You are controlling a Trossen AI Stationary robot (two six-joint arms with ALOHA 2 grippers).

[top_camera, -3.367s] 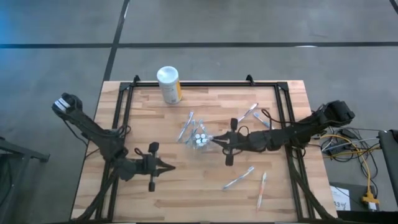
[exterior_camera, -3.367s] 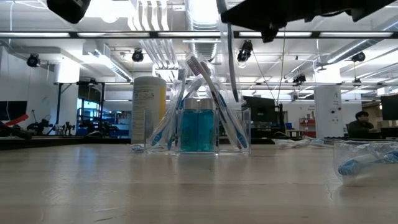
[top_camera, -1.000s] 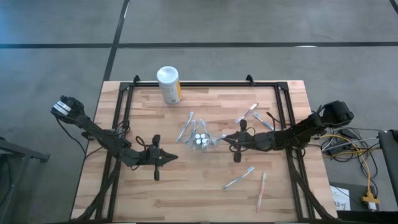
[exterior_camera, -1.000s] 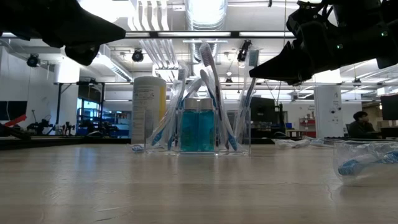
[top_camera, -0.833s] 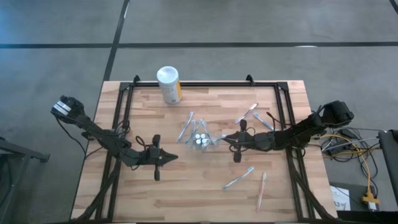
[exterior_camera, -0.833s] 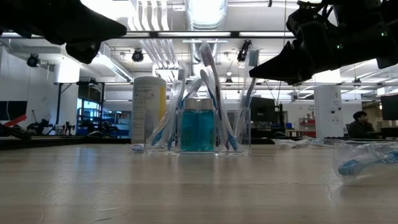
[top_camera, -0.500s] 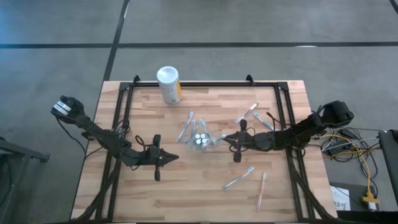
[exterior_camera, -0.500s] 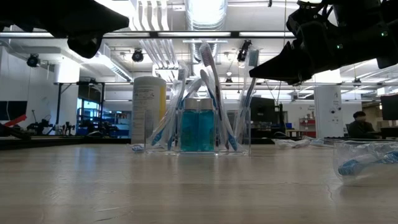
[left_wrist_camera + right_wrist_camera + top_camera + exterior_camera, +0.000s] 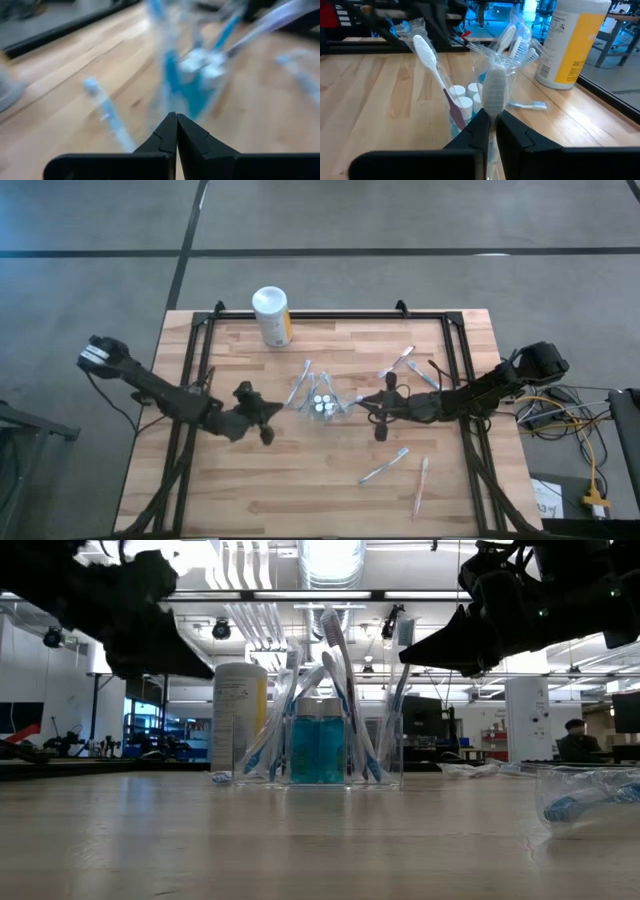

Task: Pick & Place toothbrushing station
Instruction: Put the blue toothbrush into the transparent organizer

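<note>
A clear cup point(image 9: 322, 404) stands mid-table. It holds teal tubes with white caps point(image 9: 318, 745) and several wrapped toothbrushes that lean on its rim. My right gripper point(image 9: 353, 406) is just right of the cup, shut on one wrapped toothbrush point(image 9: 495, 92) standing in it. To the cup's left, my left gripper point(image 9: 277, 411) points at the cup from a little way off, shut and holding nothing; in its own view the fingertips point(image 9: 175, 118) meet. My right gripper pinches the wrapped toothbrush just below its bristle head point(image 9: 493, 111), between the two fingertips. The fingers come nearly level from the table's right side and lie across the handle. The toothbrush stands tilted, head up, its lower end inside the cup.
A white canister with a yellow label point(image 9: 271, 317) stands at the far edge. Loose wrapped toothbrushes lie right of the cup point(image 9: 398, 362) and toward the near right point(image 9: 383, 470), point(image 9: 421, 485). Another lies between cup and canister point(image 9: 527, 105). Black frame rails point(image 9: 196, 370) border the table.
My left gripper has swung toward the far edge and closer to the cup, rolling its wrist and tipping as it went; it has stayed shut. My right gripper has moved down and a little to the right at the cup with the toothbrush.
</note>
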